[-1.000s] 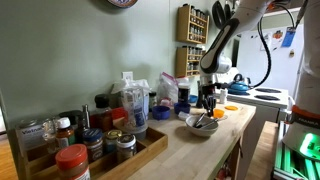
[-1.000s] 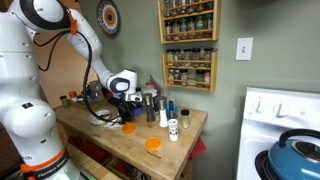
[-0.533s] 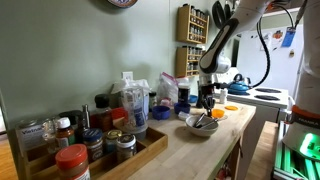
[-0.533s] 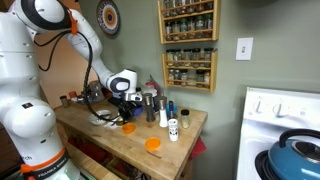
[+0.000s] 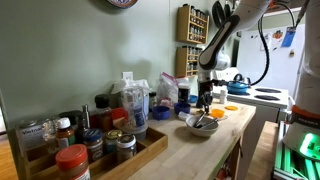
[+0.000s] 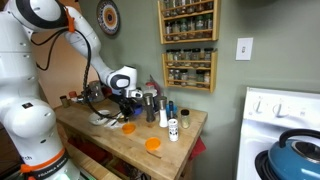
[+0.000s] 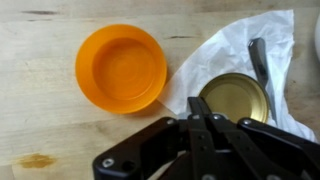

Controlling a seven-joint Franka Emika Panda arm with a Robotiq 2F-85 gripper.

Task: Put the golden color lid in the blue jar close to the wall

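Note:
The golden lid [image 7: 238,96] is round and flat, over the white paper [image 7: 215,50], which has a spoon [image 7: 258,62] on it. My gripper [image 7: 203,103] is shut, its fingertips on the lid's left rim. In both exterior views the gripper [image 5: 205,100] [image 6: 128,97] hangs just beside the white bowl [image 5: 200,126]. A squat deep blue jar [image 5: 160,113] stands near the wall behind the bowl. Another blue jar [image 5: 183,107] stands further along.
A small orange bowl stands on the wooden counter right of the white bowl, and an orange lid [image 6: 152,144] lies nearer the front. A tray of spice jars [image 5: 90,150], clear plastic jars [image 5: 135,105], small bottles [image 6: 172,125] and a stove [image 6: 285,140] stand around.
The gripper has risen slightly beside the white bowl, and the golden lid with it. Nothing else has moved.

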